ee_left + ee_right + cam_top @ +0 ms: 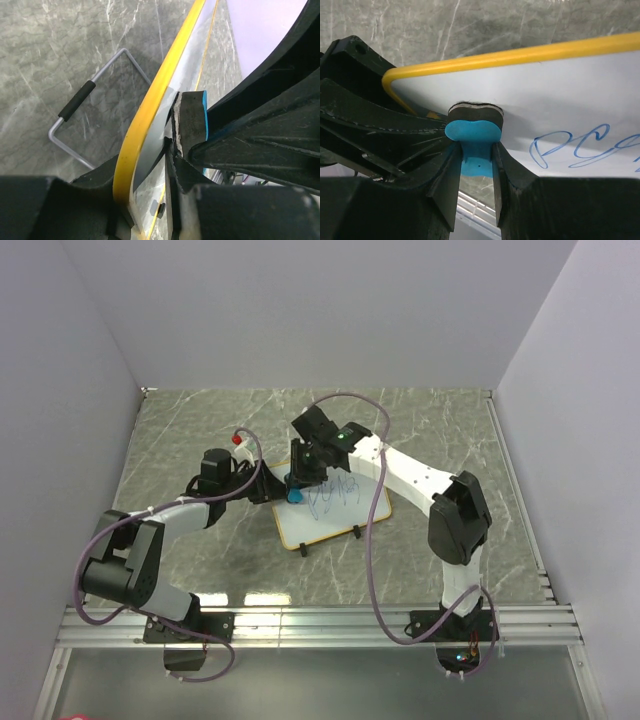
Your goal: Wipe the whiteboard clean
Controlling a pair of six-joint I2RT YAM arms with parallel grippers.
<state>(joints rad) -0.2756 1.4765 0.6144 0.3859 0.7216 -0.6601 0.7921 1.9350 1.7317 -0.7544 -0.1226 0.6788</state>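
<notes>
The whiteboard (335,508) stands at a slant on the marble table, white with a thin yellow frame and blue scribbles (333,494). My left gripper (266,486) is shut on the board's left edge; in the left wrist view (145,185) its jaws pinch the yellow frame (152,97). My right gripper (300,480) is shut on a small blue eraser (295,496) and presses its dark felt onto the board's upper-left corner. In the right wrist view the eraser (472,132) sits between my fingers (476,157), just left of the blue writing (570,147) on the board (545,95).
A grey wire loop with a black sleeve (77,100) is behind the board. Two small black feet (303,548) stick out at the board's near edge. A small red and white piece is part of my left arm. White walls enclose the table.
</notes>
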